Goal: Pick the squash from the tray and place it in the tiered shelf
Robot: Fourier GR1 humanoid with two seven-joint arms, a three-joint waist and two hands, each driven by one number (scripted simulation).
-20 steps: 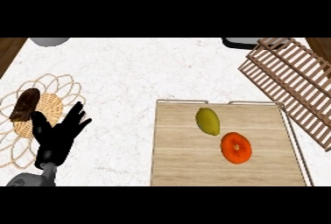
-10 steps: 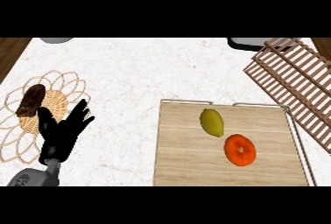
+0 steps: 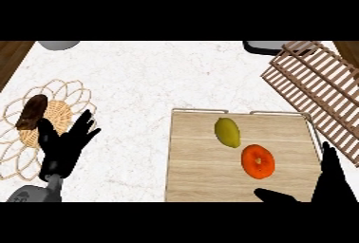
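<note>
The right hand point(image 3: 329, 182), absent from both earlier pictures, now shows at the lower right corner, fingers spread open over the near right corner of the tray point(image 3: 210, 180). The whole scene sits slightly further right in view than before.

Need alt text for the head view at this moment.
A wooden tray holds a yellow-green squash and an orange fruit; the right hand hangs open at its lower right corner. The left hand rests open beside a woven mat, with the slatted shelf at upper right.
</note>
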